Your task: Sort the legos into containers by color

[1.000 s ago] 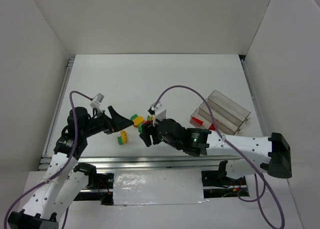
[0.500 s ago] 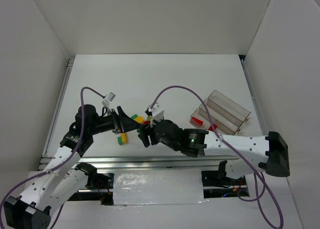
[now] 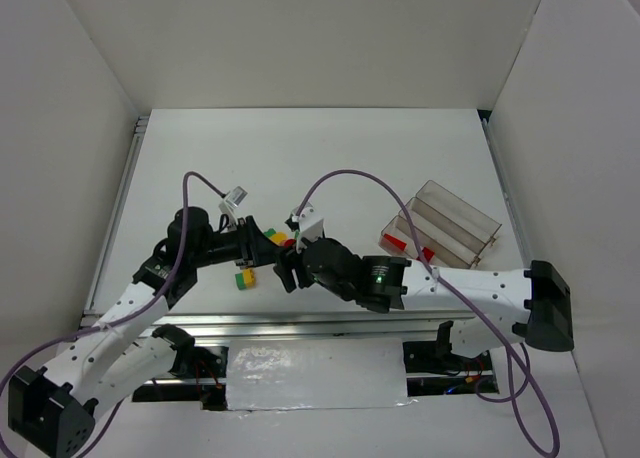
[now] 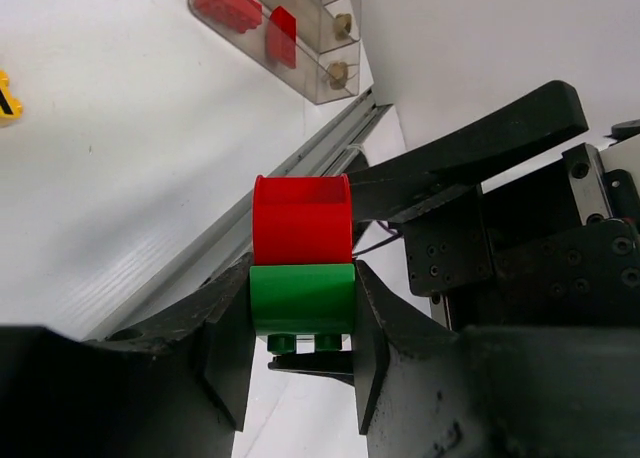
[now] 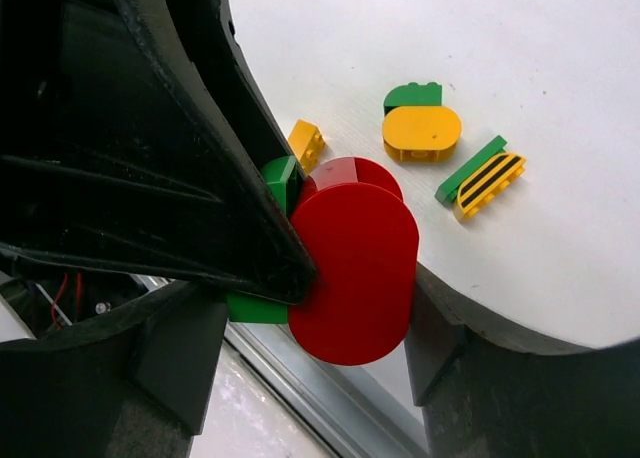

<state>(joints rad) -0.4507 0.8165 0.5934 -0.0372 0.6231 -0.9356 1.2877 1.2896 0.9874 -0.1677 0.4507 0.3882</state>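
Observation:
Two joined legos hang between my grippers near the table's front middle. My left gripper (image 4: 302,300) is shut on the green lego (image 4: 302,290), with its studs pointing back at the wrist. The red rounded lego (image 5: 358,270) stuck to it sits between the jaws of my right gripper (image 5: 318,323), which is shut on it. In the top view the left gripper (image 3: 268,244) and right gripper (image 3: 289,265) meet tip to tip. The clear containers tray (image 3: 462,214) lies at the right, with red legos (image 4: 228,3) in its nearest compartment.
Loose legos lie on the table by the grippers: a yellow-and-green pair (image 3: 245,276), an orange-and-green pair (image 5: 420,128) and a striped yellow one on green (image 5: 482,178). A metal rail (image 3: 320,323) runs along the front edge.
My left arm has swung right to meet the right gripper, and its jaws have gone from wide open to shut on the green lego. The right arm barely shifted.

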